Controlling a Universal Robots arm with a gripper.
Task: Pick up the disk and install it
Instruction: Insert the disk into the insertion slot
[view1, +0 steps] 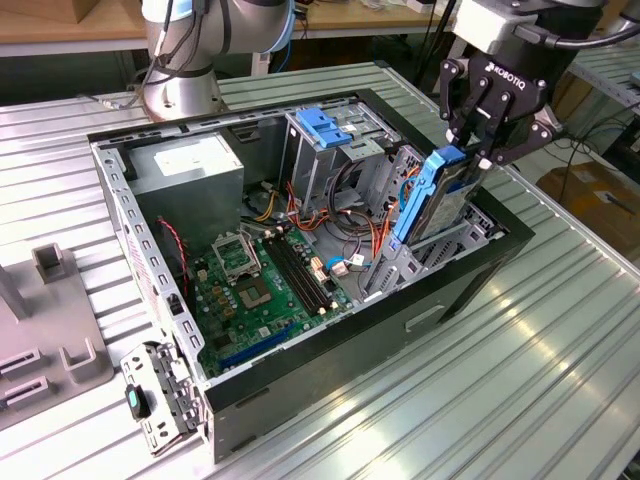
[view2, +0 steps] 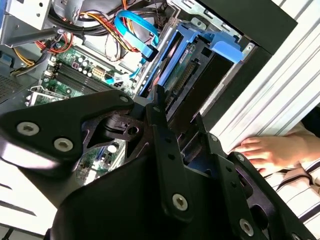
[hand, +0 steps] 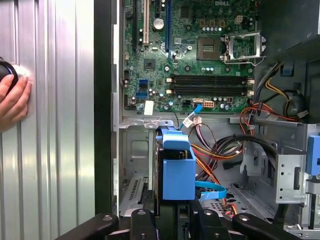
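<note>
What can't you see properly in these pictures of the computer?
The disk's lower end, exterior view: hidden inside the metal bay, so its depth is unclear.
The hand, first wrist view: cut off by the picture's edge, along with the dark round thing it touches.
Where the tool pinches the disk, second wrist view: the tool's own body blocks it.

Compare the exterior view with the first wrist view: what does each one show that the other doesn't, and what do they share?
The exterior view adds the arm's base and a grey fixture at the exterior view's left. The first wrist view adds a person's hand outside the case. Both share the motherboard and the disk held in the tool.
</note>
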